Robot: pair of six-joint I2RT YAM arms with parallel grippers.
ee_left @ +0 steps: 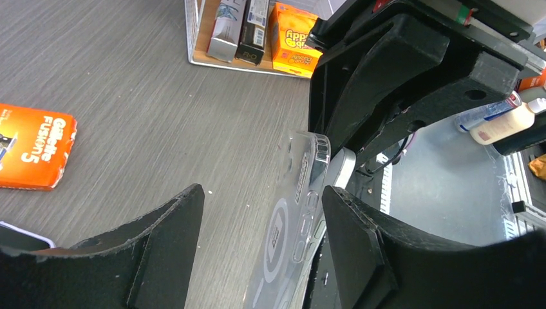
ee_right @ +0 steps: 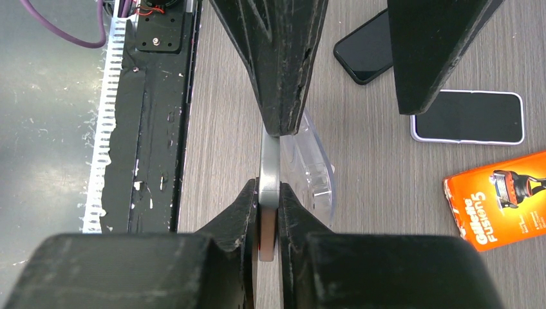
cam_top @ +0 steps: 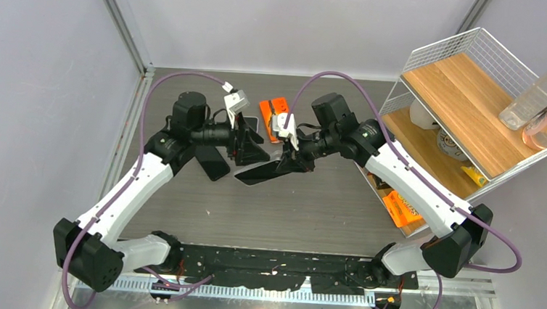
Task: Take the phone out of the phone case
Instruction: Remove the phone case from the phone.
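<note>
Clear plastic of the phone case [ee_right: 315, 167] bows away from the phone [ee_right: 269, 170], which we see on edge over the counter [ee_right: 219, 129], pinched along its thin side by the right claw [ee_right: 268, 215]. The left claw [ee_left: 261, 199] is spread astride the case. We judge two risks: if that claw closes on case and phone together, nothing parts, and a hard tug could twist the phone out of so narrow a pinch. At our right, the wire rack [cam_top: 445, 46] holds bottles [cam_top: 544, 90] above and boxes [cam_top: 401, 207] below.
</note>
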